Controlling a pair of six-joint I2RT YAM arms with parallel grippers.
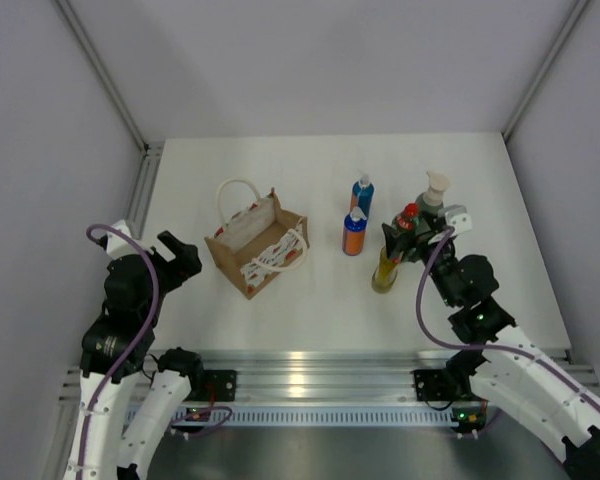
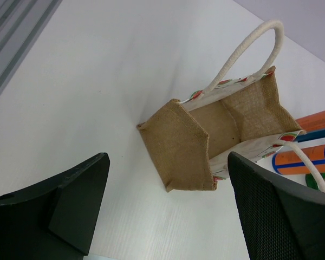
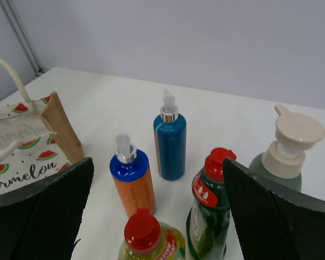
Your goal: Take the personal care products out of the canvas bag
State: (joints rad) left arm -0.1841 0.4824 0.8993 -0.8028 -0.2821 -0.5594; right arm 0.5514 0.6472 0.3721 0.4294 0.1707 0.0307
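Top view – bag: the canvas bag sits left of centre on the table. The personal care products are clustered to its right, outside it.
Left wrist – left gripper: jaws wide apart, holding nothing — the bag lies just beyond.
Right wrist – right gripper: spread wide, gripping nothing — the yellow-green bottle is between the fingers. The orange bottle, dark green bottle, blue bottle and grey-green pump bottle are beyond.

A lab test cell: bare white table, plain grey panel walls, aluminium mounting rail
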